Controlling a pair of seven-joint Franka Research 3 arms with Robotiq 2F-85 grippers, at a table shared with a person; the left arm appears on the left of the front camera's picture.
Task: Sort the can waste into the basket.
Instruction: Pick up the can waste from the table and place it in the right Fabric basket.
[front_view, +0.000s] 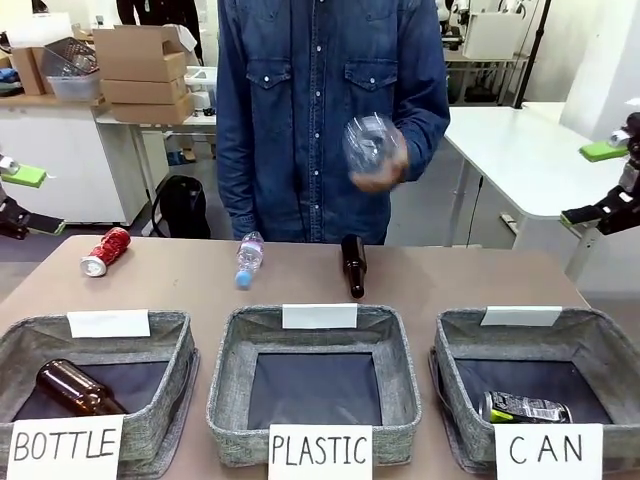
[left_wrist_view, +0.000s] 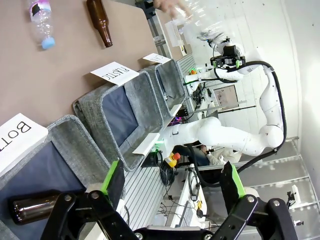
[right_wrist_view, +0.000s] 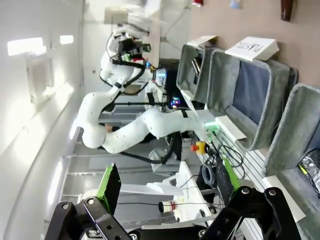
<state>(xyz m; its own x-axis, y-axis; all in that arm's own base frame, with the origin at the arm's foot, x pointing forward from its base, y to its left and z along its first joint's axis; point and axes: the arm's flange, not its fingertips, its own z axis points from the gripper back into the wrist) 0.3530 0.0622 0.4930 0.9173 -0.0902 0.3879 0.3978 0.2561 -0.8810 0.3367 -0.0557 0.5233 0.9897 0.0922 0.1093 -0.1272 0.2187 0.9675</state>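
left claw (front_view: 18, 197) hangs open at far left, the red can (front_view: 106, 251) lying near it on the tabletop (front_view: 450, 275). a plastic bottle (front_view: 249, 259) and a brown bottle (front_view: 353, 265) lie further right. 3 signs (front_view: 320, 452) read "bottle", "plastic", "can". the black can (front_view: 525, 407) lies in the "can" basket (front_view: 600, 335), below the open right claw (front_view: 608, 182).

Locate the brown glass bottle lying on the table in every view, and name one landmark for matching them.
Front view: the brown bottle lies at centre, just beyond the PLASTIC basket.
Left wrist view: near the top edge, left of centre, up-left of that basket.
Right wrist view: top right, cut off by the edge, above that basket.
Shared landmark: the PLASTIC basket.
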